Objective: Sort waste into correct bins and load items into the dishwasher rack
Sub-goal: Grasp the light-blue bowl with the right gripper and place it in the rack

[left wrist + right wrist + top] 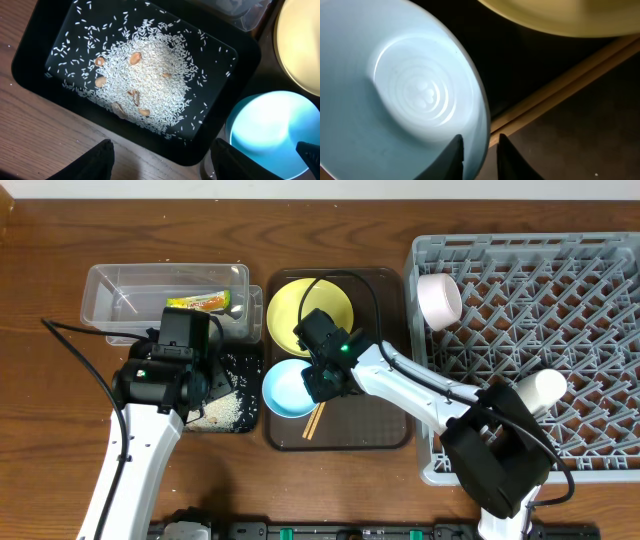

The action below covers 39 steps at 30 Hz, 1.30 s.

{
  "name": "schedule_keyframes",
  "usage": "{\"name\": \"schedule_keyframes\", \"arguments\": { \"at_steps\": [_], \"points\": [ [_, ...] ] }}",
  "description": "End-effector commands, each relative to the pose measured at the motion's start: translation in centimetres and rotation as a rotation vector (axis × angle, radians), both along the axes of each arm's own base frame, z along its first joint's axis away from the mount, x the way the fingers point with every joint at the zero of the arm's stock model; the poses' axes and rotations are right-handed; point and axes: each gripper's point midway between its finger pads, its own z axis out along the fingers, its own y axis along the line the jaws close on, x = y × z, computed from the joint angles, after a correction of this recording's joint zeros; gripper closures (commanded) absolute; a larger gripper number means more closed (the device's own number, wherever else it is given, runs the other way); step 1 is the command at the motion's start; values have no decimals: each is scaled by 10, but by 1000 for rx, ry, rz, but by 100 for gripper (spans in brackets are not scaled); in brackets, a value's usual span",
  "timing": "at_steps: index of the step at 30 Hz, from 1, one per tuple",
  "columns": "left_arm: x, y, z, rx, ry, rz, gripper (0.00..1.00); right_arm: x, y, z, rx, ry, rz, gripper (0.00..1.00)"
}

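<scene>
Pinching the light-blue bowl (410, 95) by its rim in the narrowed right end effector (480, 144), likely for racking, with left end effector (164, 148) gaping over the black tray (35, 55).

The surface (60, 270) is dark brown wood with a plain grain, and four things lie directly on it. A black tray (255, 423) sits below the left fingers (97, 162), whose tips hang over it. A clear tub (100, 280) lies beyond those fingers, close against the black tray's far end. A brown tray (370, 430) lies below the right fingers (452, 155), just beside the black tray. A grey rack (520, 242) stands to the right of the right fingers, close beside the brown tray.
</scene>
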Motion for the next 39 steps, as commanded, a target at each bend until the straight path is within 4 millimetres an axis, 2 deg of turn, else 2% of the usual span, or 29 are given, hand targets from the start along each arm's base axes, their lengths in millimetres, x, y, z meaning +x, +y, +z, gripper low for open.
{"name": "schedule_keyframes", "arguments": {
  "at_steps": [1, 5, 12, 17, 21, 26, 28, 31, 33, 34, 39],
  "points": [
    [-1, 5, -2, 17, 7, 30, 35, -3, -1, -5, -17, 12, -14, 84],
    [-2, 5, -2, 17, 7, 30, 35, -3, -1, -5, -18, 14, -14, 99],
    [-2, 5, -3, 17, 8, 30, 35, -2, -4, -5, -27, 10, -18, 99],
    [-2, 5, -2, 17, 8, 30, 35, 11, -16, 1, -56, -36, -31, 99],
    [-2, 5, -3, 17, 8, 30, 35, 28, -29, 26, -63, -129, -16, 99],
    [-2, 5, -2, 17, 7, 30, 35, 51, -51, 80, -23, -264, -25, 99],
    [-2, 5, -2, 17, 7, 30, 35, 61, -66, 105, -8, -324, -43, 99],
    [-2, 5, -2, 17, 7, 30, 35, 79, -103, 142, -37, -441, -106, 99],
    [-2, 5, -2, 17, 7, 30, 35, 92, -136, 166, -114, -543, -144, 99],
    [-2, 5, -3, 17, 8, 30, 35, 101, -159, 180, -180, -608, -180, 99],
    [-1, 5, -2, 17, 6, 30, 35, 126, -251, 233, -484, -818, -331, 99]
  ]
}}
